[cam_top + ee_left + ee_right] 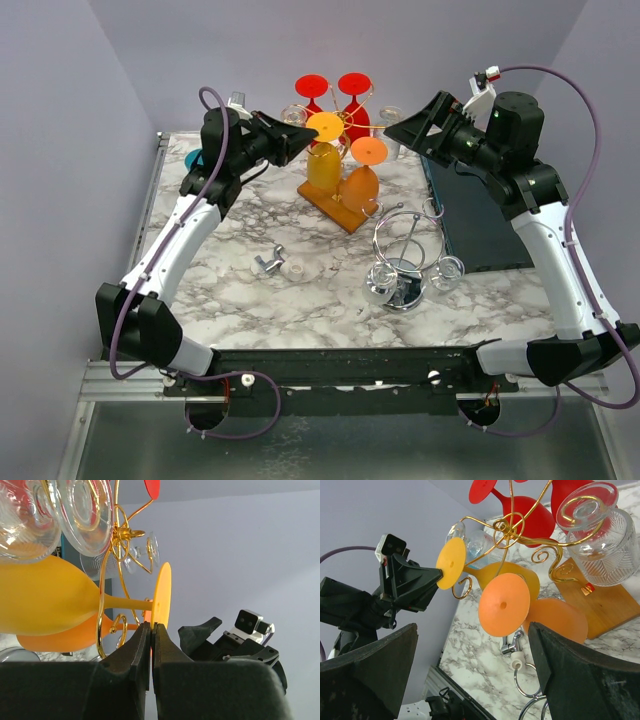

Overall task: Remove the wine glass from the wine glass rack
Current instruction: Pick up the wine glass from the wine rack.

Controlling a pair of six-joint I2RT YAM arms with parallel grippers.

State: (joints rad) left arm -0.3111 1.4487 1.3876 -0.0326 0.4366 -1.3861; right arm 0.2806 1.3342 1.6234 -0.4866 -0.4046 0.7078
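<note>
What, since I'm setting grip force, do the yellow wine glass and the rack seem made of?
Yellow wine glass: probably plastic; it is opaque and evenly coloured, with only a soft sheen. Rack: likely metal wire, with a polished gold finish and bright glints. Its base looks like varnished wood, though the grain is unclear.

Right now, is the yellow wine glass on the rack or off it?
On it. The yellow wine glass hangs upside down from the rack; the left hand is shut on its foot.

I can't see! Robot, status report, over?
Status: left gripper shut on yellow wine glass foot; right gripper open; glass on rack; orange glass close beside.
</note>
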